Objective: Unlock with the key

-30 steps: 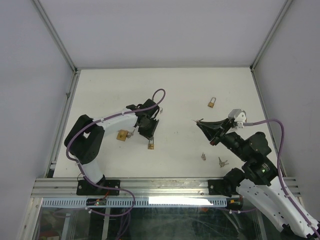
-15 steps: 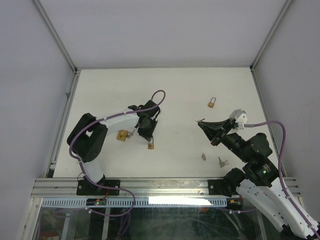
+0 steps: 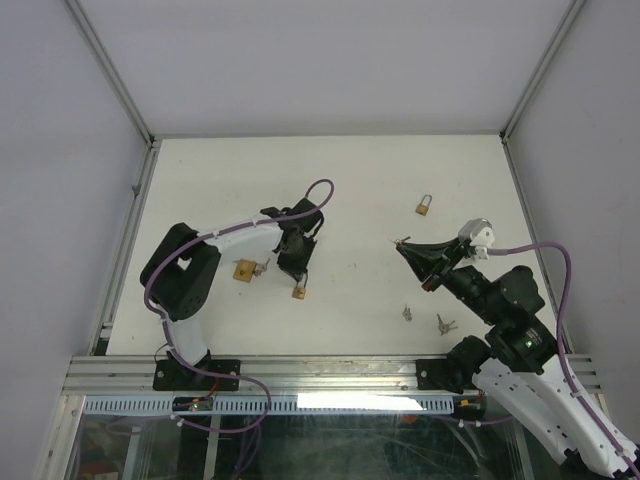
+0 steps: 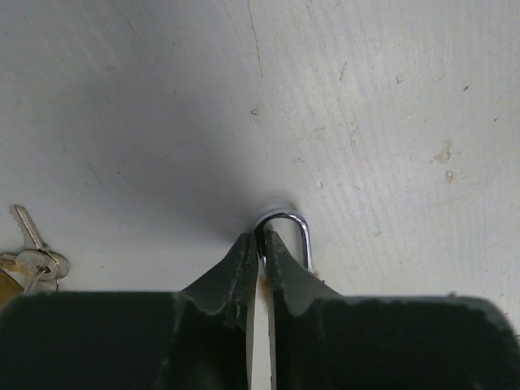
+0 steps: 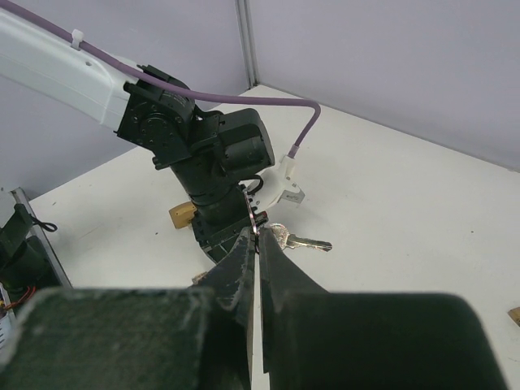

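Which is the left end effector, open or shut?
Shut on the padlock: the left end effector pinches its silver shackle, jaws nearly touching.

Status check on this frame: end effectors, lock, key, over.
Left end effector shut on padlock shackle. Right end effector shut on keys, raised, apart from padlock. Nothing between them.

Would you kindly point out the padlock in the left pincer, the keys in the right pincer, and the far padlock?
held padlock (image 4: 307, 244): left wrist view, chrome shackle.
keys (image 5: 279, 236): right wrist view, key head.
far padlock (image 3: 423, 210): top external view, brass body.
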You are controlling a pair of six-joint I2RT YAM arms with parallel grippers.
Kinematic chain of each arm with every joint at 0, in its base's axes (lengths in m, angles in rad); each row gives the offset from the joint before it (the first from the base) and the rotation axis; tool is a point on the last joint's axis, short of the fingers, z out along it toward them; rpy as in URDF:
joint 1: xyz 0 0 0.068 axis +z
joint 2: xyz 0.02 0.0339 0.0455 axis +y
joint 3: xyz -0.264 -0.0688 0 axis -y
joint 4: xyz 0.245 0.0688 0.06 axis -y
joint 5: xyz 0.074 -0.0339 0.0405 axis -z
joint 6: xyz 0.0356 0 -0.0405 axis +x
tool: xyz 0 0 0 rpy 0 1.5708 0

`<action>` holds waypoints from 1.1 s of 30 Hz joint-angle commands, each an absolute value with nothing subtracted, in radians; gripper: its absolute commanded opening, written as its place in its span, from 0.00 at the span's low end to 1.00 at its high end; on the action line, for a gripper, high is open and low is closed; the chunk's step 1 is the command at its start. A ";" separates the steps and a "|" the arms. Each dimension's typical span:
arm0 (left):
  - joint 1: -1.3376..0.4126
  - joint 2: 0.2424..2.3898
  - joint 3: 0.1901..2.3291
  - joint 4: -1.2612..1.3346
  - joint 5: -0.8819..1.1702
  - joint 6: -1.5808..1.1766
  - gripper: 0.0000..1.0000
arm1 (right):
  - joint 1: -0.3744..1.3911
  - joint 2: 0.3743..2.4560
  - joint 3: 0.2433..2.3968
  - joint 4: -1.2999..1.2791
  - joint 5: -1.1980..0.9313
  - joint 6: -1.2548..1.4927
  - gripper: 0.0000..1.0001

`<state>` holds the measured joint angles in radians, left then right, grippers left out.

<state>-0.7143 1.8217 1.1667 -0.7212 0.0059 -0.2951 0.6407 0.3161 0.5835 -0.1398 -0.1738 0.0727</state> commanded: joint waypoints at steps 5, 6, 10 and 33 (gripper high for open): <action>-0.725 1.996 1.223 -0.755 0.047 -0.292 0.00 | 0.638 0.312 0.610 -0.112 -0.157 0.048 0.00; -0.723 1.987 1.227 -0.752 0.046 -0.280 0.00 | 0.638 0.310 0.612 -0.115 -0.158 0.047 0.00; -0.721 1.903 1.269 -0.753 -0.017 -0.183 0.00 | 0.638 0.316 0.617 -0.124 -0.159 0.040 0.00; -0.705 1.460 0.952 -0.120 0.066 0.159 0.00 | 0.638 0.332 0.602 -0.070 -0.176 0.058 0.00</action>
